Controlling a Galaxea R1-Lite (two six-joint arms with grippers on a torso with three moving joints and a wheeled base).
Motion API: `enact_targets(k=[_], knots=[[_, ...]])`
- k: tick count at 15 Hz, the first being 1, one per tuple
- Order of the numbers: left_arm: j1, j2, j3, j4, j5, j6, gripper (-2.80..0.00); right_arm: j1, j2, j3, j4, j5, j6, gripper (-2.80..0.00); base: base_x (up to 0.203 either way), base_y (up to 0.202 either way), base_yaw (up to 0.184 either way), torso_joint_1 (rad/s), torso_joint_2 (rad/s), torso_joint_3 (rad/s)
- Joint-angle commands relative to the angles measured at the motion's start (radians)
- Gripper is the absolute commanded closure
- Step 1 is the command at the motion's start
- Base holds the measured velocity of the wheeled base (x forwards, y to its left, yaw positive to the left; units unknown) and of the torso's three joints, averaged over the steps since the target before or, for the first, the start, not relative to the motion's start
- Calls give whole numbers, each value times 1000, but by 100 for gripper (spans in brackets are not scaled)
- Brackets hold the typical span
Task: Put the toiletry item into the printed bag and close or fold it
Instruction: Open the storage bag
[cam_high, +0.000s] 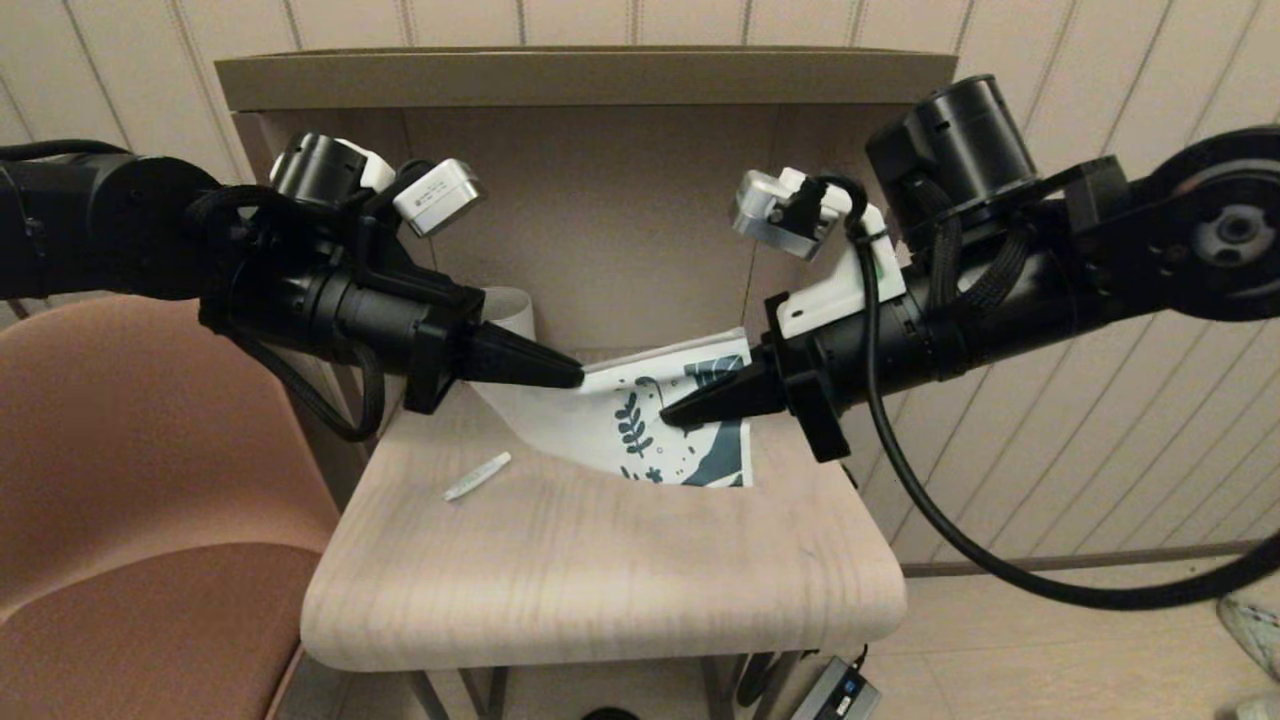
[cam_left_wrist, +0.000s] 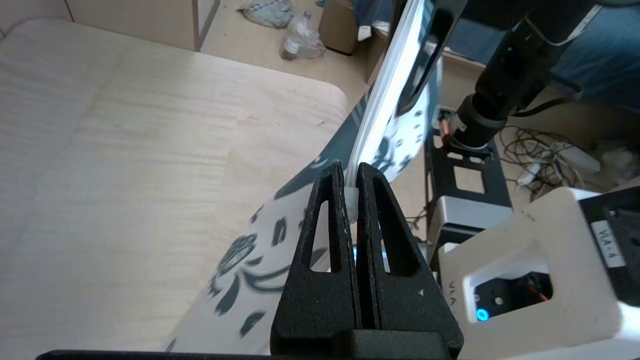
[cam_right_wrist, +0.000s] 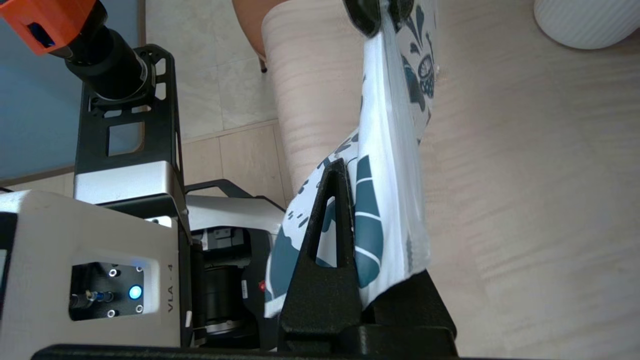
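Observation:
The printed bag (cam_high: 612, 425) hangs on edge above the wooden table (cam_high: 600, 580), stretched between both grippers. My left gripper (cam_high: 577, 378) is shut on the bag's small white slider (cam_left_wrist: 352, 204) at its plain end. My right gripper (cam_high: 668, 412) is shut on the teal-printed end (cam_right_wrist: 372, 220), and the plastic covers one of its fingers. The toiletry item (cam_high: 478, 476), a slim white tube, lies on the table in front of the left gripper, outside the bag. In the right wrist view the bag (cam_right_wrist: 395, 130) runs up to the left gripper's tip.
A white ribbed mug (cam_high: 517, 306) stands behind the left gripper, seen also as the mug (cam_right_wrist: 585, 22) in the right wrist view. A brown chair (cam_high: 120, 480) is beside the table's left side. A beige cabinet wall (cam_high: 600, 200) rises at the table's back.

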Motion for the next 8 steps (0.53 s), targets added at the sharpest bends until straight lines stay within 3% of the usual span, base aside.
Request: enact_targets(k=[1,8], knots=[[13,-12,35,-37,-7,2,0,0,-18,11,2,4,-3,0,0,0,0,0,0,0],[81,-38,54,-34,-16,4,0,0,-28,29,1,4,-3,0,0,0,0,0,0,0]])
